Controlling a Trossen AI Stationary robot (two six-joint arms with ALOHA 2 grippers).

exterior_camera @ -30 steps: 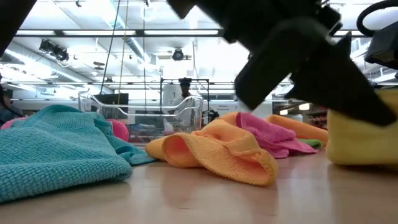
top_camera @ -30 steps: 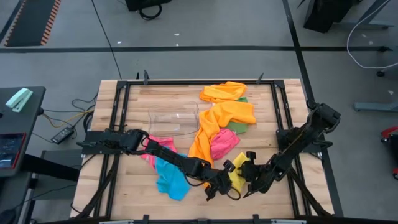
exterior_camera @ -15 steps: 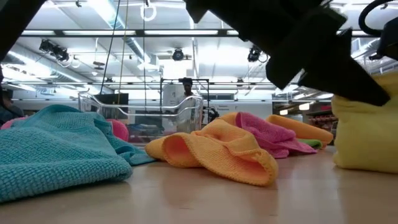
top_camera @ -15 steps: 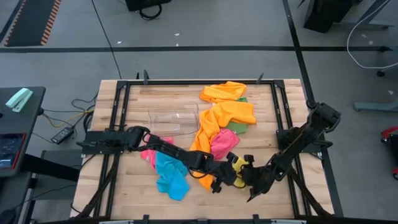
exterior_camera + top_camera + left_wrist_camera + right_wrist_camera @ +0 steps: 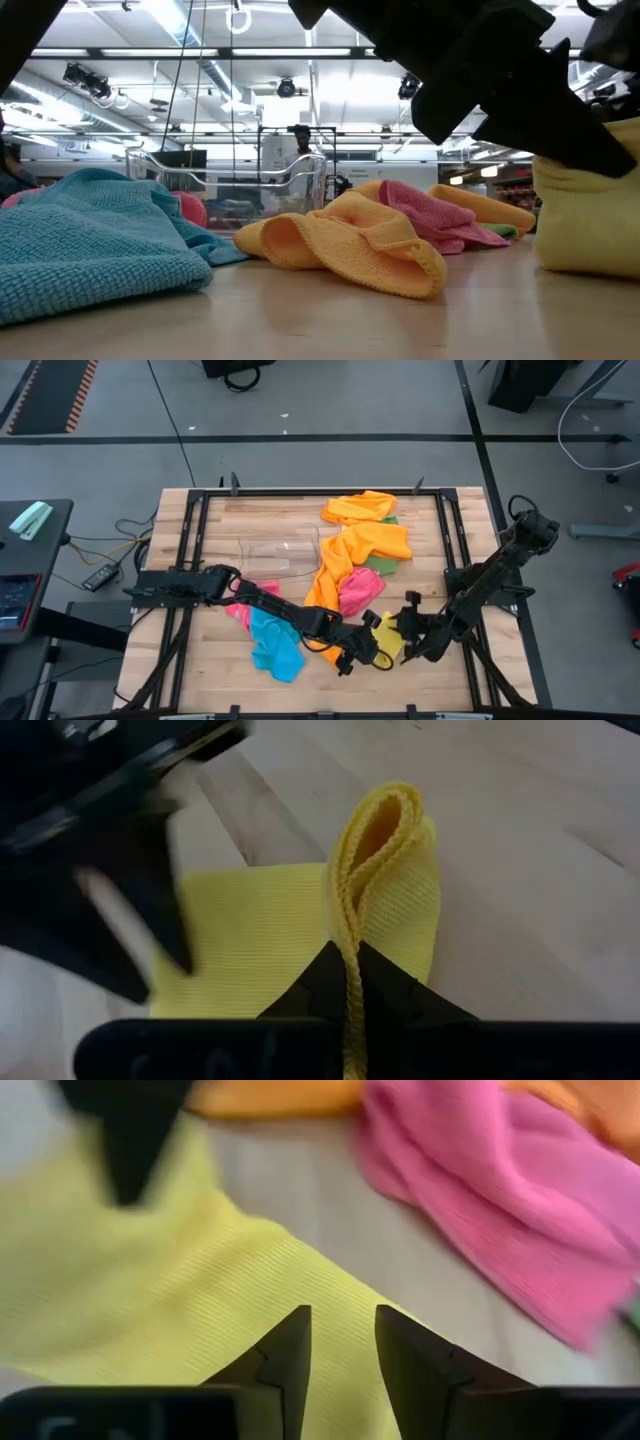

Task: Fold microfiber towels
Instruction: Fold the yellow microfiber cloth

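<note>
The left gripper [image 5: 345,982] is pinching the limp yellow towel [image 5: 388,639] at its edge; beside it, the right gripper [image 5: 340,1342] is hovering apart, empty.

A clear plastic rectangular bin [image 5: 279,552] is set on the light wooden slatted counter [image 5: 215,660], near its far-left part. The counter is bordered by a black metal frame [image 5: 196,530]. A grey floor [image 5: 320,460] is seen around it, crossed by a dark strip [image 5: 250,439]. A black cable [image 5: 168,410] is laid across the floor.
</note>
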